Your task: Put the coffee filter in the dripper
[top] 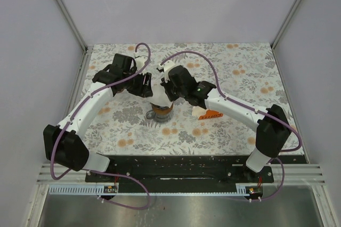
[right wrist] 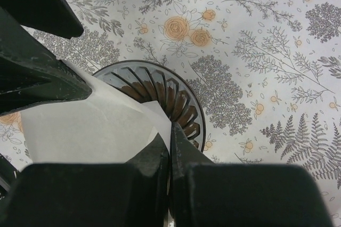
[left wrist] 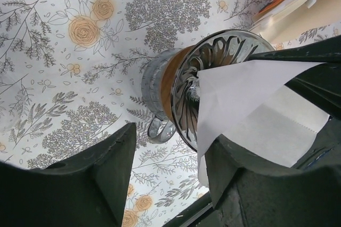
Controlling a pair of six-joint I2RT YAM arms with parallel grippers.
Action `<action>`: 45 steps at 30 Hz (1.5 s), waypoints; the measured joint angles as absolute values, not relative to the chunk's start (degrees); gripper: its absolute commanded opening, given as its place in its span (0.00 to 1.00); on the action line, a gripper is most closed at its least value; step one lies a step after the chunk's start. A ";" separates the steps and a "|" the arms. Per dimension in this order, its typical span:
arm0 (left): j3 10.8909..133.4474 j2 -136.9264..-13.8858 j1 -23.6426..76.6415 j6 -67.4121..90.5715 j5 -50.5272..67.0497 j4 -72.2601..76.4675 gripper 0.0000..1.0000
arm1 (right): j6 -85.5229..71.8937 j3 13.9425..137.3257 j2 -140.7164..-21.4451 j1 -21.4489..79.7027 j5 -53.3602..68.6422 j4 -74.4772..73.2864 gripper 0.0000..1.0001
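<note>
Floral-patterned table point(top: 240, 78), plain white walls: two grippers meet over one dripper point(top: 161, 111) at frame centre.

Count one coffee filter point(right wrist: 90, 126), one dripper and one orange object point(top: 210, 114) just right of the dripper in the top view. The right gripper point(right wrist: 169, 140) is pinched closed on the filter's edge, and the white sheet lies tilted across the ribbed opening. The left gripper point(left wrist: 170, 144) stands part open above the dripper and holds nothing. From overhead, both gripper bodies block only part of your view of the dripper.

White paper filter point(right wrist: 90, 126) tilted over ribbed glass dripper point(right wrist: 178, 104), corner inside.
</note>
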State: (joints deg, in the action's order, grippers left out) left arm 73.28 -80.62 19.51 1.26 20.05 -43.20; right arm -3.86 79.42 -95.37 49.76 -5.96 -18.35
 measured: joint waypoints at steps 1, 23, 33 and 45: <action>73.28 -80.68 19.51 1.32 20.10 -43.22 0.56 | -3.68 79.42 -95.46 49.76 -5.80 -18.33 0.04; 73.03 -85.38 21.54 1.15 21.10 -42.74 0.49 | -0.01 79.42 -97.56 49.71 -1.83 -18.33 0.64; 72.95 -85.78 21.54 -0.10 20.73 -42.74 0.47 | 5.26 81.28 -95.31 48.82 5.56 -20.14 0.80; 72.95 -85.78 21.54 -1.19 20.69 -42.72 0.47 | 41.12 78.83 -81.82 48.60 23.62 -29.89 0.82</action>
State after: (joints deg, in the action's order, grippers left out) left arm 72.95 -85.78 21.54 -1.19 20.69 -42.72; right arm 41.12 78.83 -81.82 48.60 23.62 -29.89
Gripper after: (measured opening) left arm 0.474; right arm 0.808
